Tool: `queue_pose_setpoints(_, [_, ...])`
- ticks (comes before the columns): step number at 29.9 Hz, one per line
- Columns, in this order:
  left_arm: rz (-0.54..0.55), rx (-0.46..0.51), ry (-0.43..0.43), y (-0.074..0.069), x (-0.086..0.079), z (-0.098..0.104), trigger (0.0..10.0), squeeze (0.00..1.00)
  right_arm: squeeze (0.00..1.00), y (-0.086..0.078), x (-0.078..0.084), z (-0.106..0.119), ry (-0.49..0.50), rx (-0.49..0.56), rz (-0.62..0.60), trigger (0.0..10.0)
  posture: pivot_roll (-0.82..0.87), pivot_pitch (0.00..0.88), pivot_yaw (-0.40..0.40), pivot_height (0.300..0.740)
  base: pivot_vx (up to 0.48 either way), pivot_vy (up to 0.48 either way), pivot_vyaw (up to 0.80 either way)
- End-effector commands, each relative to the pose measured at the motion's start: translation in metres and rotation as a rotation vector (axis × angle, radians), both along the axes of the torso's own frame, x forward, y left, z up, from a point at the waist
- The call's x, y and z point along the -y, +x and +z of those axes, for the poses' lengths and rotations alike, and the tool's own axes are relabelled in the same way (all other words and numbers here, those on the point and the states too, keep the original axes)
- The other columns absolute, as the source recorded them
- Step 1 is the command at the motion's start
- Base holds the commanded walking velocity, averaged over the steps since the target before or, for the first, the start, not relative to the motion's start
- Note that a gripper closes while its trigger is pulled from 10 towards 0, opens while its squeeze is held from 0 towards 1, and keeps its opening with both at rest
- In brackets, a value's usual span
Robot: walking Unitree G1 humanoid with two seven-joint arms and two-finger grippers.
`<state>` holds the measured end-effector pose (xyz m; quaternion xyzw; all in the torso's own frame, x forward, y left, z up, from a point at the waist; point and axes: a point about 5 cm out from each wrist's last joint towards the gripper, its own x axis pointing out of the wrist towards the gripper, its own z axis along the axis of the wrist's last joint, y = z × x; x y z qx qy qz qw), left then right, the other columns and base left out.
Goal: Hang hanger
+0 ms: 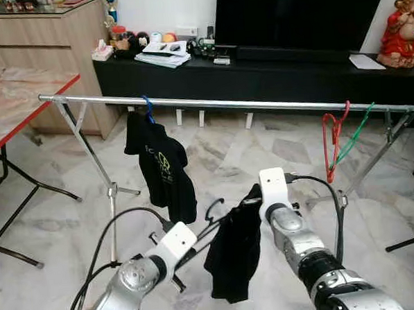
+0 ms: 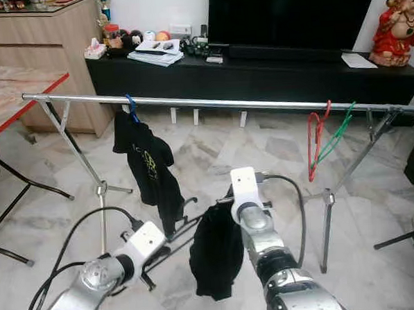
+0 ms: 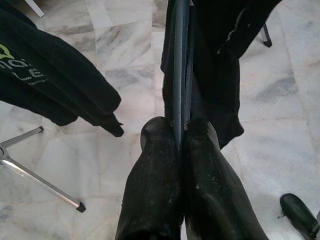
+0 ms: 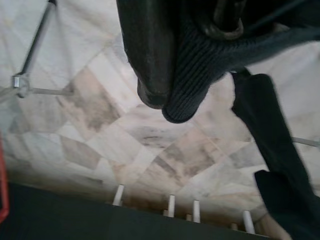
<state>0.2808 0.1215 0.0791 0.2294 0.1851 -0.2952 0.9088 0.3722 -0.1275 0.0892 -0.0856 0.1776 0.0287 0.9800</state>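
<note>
The left gripper (image 3: 179,132) pinches the dark hanger (image 1: 213,211), and the right gripper pinches a black shirt; the hanger lies sideways between them, its far end hidden under the shirt (image 1: 233,254).

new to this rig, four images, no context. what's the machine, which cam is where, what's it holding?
It is a walking humanoid with two silver arms, each ending in a two-fingered black pincer. The two wide pictures come from its head, looking down; the other two from cameras on each wrist.

Ahead stands a metal clothes rail on a marble floor. A black T-shirt on a blue hanger already hangs there, with empty red and green hangers further right.

The left pincer is shut on the black hanger. The right pincer grips the dark garment draped on it, below the rail.
</note>
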Motion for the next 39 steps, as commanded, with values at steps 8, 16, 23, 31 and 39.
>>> queue_pose_setpoints(8, [-0.076,0.015,-0.054,-0.004,0.013,0.004,10.0,0.00,0.00,0.002,-0.015,0.007,-0.066,0.033,0.117,10.0,0.15,0.000,-0.089,0.740,0.000,0.000,0.00])
queue_pose_setpoints(16, [-0.095,0.050,-0.134,-0.003,0.022,0.014,10.0,0.00,0.00,-0.001,-0.040,0.005,0.101,-0.015,0.176,10.0,0.15,0.000,-0.090,0.740,0.000,0.000,0.00])
queue_pose_setpoints(23, [-0.101,0.046,-0.166,-0.002,0.024,0.016,10.0,0.00,0.00,-0.004,-0.058,0.008,0.255,-0.039,0.207,10.0,0.15,0.000,-0.089,0.740,0.000,0.000,0.00])
queue_pose_setpoints(31, [-0.127,0.008,-0.152,-0.007,0.028,0.009,10.0,0.00,0.00,-0.001,-0.067,0.020,0.386,0.009,0.165,10.0,0.15,0.000,-0.091,0.740,0.000,0.000,0.00])
queue_pose_setpoints(39, [-0.078,0.047,-0.141,-0.002,0.020,0.011,10.0,0.00,0.00,0.007,-0.031,0.021,0.195,0.053,0.064,10.0,0.15,0.000,-0.096,0.740,0.000,0.000,0.00])
